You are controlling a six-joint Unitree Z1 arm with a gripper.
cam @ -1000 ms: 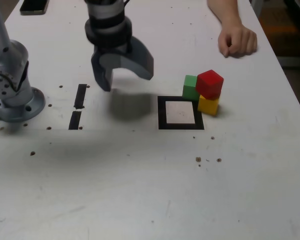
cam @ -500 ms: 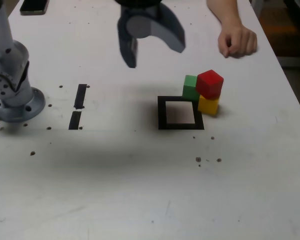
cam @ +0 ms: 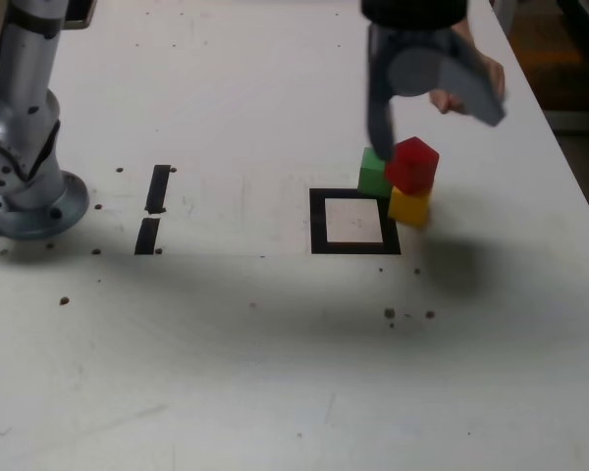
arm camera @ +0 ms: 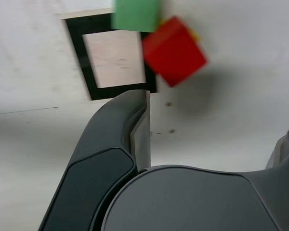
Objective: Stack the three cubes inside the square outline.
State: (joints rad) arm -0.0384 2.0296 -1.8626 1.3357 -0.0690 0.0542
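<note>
Tabletop (cam: 275, 373): smooth, pale, faint satin sheen, scuffed in places. Red cube (cam: 411, 166): smooth, looks matt, painted wood or plastic, cannot tell which. Black outline (cam: 319, 224): flat matt tape. Gripper (arm camera: 211, 144): dark matt plastic look on the housing; inner finger face (arm camera: 142, 139) smooth, greyish.

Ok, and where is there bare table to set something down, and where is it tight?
Free: the inside of the black tape square; the table in front of it; and, in the exterior view, the stretch between the square and the black strips. Crowded: the square's far right corner, with the green, yellow and red cubes bunched.
</note>
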